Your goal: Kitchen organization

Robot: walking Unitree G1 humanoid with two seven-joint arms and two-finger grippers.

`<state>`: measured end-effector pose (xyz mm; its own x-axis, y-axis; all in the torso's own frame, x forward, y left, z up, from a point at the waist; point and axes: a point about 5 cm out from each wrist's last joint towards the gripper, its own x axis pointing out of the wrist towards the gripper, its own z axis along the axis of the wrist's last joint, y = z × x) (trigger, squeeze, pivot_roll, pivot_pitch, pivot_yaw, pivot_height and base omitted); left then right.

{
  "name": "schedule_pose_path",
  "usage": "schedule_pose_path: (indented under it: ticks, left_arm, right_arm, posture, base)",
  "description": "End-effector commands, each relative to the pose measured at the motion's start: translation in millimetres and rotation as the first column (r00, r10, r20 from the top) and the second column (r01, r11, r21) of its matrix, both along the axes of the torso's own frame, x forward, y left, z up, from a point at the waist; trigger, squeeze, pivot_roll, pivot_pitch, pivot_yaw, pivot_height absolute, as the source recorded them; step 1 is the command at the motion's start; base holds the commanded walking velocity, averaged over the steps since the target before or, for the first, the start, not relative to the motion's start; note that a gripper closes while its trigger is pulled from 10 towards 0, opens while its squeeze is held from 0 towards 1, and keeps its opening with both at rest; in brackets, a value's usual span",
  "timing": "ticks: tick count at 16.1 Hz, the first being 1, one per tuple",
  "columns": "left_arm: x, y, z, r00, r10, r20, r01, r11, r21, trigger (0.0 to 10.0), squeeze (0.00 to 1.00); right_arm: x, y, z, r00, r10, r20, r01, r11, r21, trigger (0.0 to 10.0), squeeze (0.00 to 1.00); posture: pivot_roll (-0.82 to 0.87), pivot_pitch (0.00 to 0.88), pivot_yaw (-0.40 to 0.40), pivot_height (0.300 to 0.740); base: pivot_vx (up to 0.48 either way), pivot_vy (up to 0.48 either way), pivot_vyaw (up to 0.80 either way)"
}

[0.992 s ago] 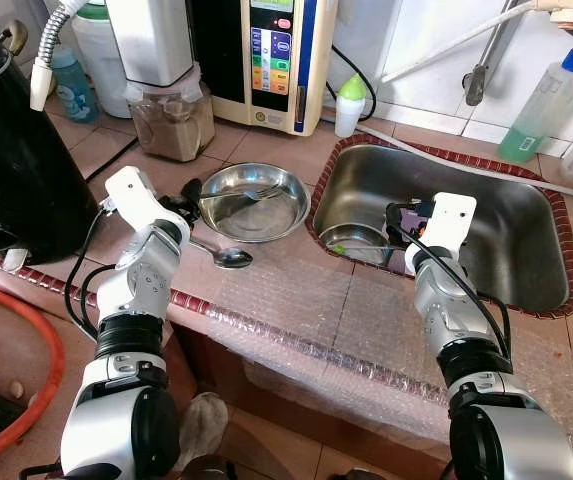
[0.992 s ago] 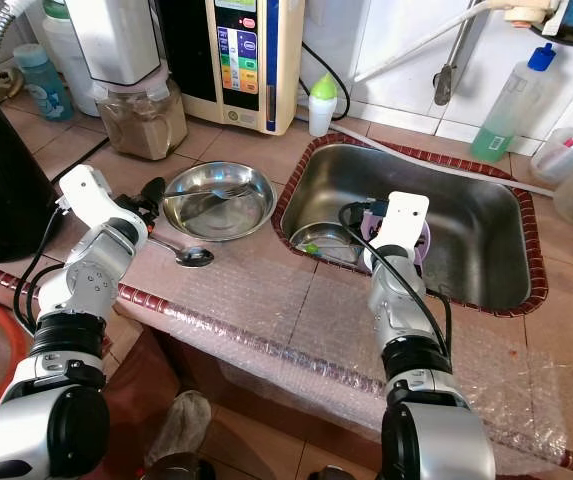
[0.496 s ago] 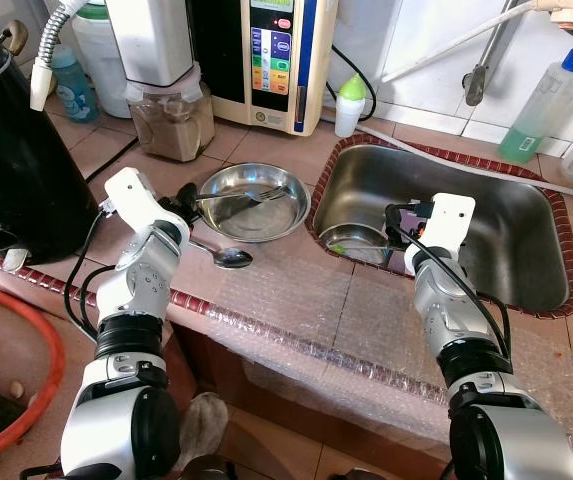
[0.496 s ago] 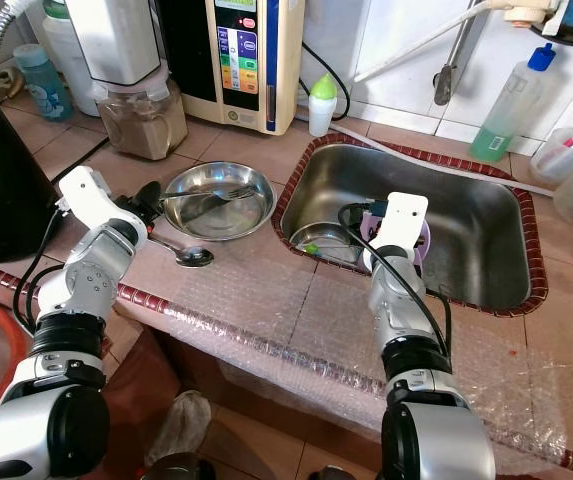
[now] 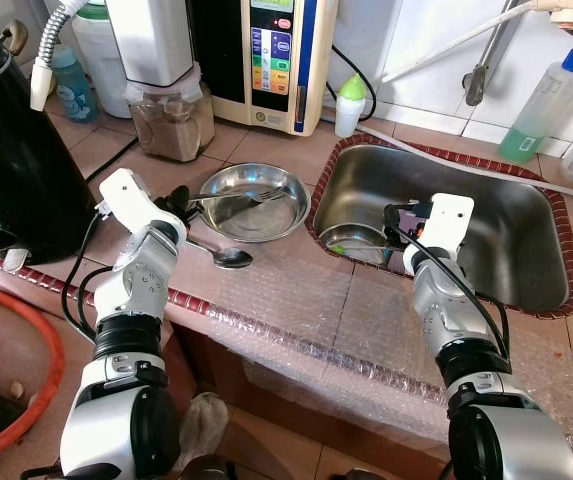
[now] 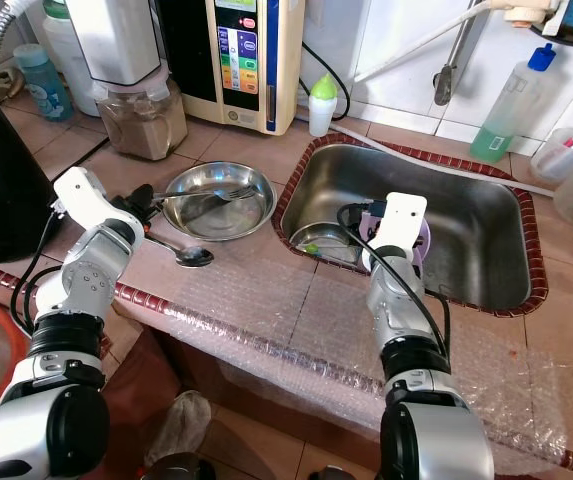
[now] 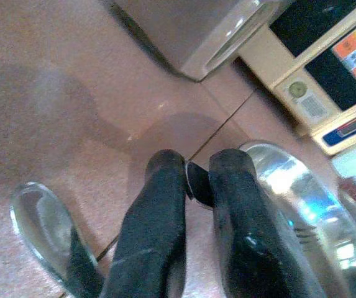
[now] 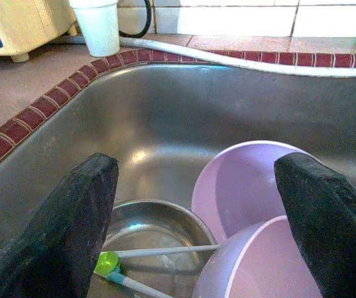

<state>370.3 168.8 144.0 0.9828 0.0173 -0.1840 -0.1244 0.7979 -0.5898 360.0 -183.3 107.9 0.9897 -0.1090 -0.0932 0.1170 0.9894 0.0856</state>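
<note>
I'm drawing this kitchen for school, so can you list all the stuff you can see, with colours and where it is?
Plate: one, silver, on counter left of sink.
Fork: one, silver, across the plate.
Spoon: one, silver, on counter before the plate.
Sink: one, steel, set in counter.
Small bowl: one, silver, in sink.
Purple bowls: two, in sink.
Microwave: one, cream and black, back of counter.
Green bottle: one, behind sink.
Left gripper: black, shut on fork handle.
Right gripper: black, open over sink.

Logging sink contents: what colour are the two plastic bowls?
Pale purple plastic bowls; right wrist view shows them best.
</note>
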Motion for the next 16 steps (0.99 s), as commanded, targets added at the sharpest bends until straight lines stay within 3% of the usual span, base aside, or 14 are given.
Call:
schedule_pose_path:
  ticks: [1, 8, 11, 12, 13, 16]
  left_arm:
    - [0.3, 2.0, 3.0, 1.0, 0.017, 0.004, -0.017, 1.0, 0.0, 0.0, 0.0]
    - [2.4, 2.1, 12.8, 0.999, 0.025, 0.044, -0.025, 1.0, -0.012, 0.0, 0.0]
    - [2.1, 1.8, 24.6, 0.995, 0.022, 0.096, -0.021, 1.0, -0.012, 0.0, 0.0]
    - [2.3, -0.5, 30.0, 0.993, 0.002, 0.122, -0.002, 1.0, 0.002, 0.0, 0.0]
    - [2.5, -1.2, 33.5, 0.991, -0.005, 0.137, 0.003, 1.0, 0.012, 0.0, 0.0]
    - [2.4, -1.2, 42.1, 0.984, -0.013, 0.178, 0.005, 0.999, 0.042, 0.0, 0.0]
  right_arm:
    - [-0.4, 1.9, -2.1, 1.0, 0.013, -0.012, -0.013, 1.0, -0.002, 10.0, 0.0]
    - [2.5, 1.6, 1.1, 1.0, 0.018, -0.007, -0.018, 1.0, -0.007, 10.0, 0.0]
    - [3.7, 25.4, 11.0, 0.973, 0.222, 0.063, -0.219, 0.975, -0.046, 10.0, 0.0]
    - [1.4, 37.0, 15.8, 0.938, 0.334, 0.09, -0.319, 0.937, -0.144, 10.0, 0.0]
    - [0.1, 40.8, 17.1, 0.921, 0.378, 0.093, -0.352, 0.911, -0.213, 10.0, 0.0]
    - [-1.1, 42.7, 18.6, 0.905, 0.412, 0.104, -0.378, 0.892, -0.248, 10.0, 0.0]
  posture:
    - [0.04, 0.0, -0.005, 0.74]
    - [0.05, 0.0, -0.011, 0.74]
    - [0.05, 0.0, -0.011, 0.74]
    - [0.05, 0.0, -0.005, 0.74]
    - [0.05, 0.0, -0.005, 0.74]
    - [0.05, 0.0, -0.007, 0.74]
  base:
    - [0.0, 0.0, 0.0]
    - [0.0, 0.0, 0.0]
    - [0.0, 0.0, 0.0]
    - [0.0, 0.0, 0.0]
    - [0.0, 0.0, 0.0]
    - [0.0, 0.0, 0.0]
